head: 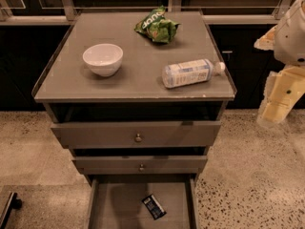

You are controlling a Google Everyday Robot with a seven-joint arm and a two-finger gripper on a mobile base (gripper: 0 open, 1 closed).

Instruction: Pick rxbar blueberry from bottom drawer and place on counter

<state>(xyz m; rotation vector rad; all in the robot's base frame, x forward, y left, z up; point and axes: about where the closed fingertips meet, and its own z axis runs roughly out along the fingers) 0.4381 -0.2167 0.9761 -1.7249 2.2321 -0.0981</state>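
The rxbar blueberry [154, 207], a small dark bar with pale lettering, lies flat and askew on the grey floor of the open bottom drawer [119, 209], right of its middle. The counter [136, 68] is the grey cabinet top above. My gripper [276, 109] hangs at the right edge of the view, beside the cabinet and higher than the counter top, well away from the bar. It holds nothing that I can see.
On the counter stand a white bowl [103, 58] at the left, a green chip bag [157, 26] at the back and a clear bottle [190, 72] lying on its side at the right. Two knobbed drawers [138, 136] are partly pulled out above the bottom drawer. Speckled floor surrounds the cabinet.
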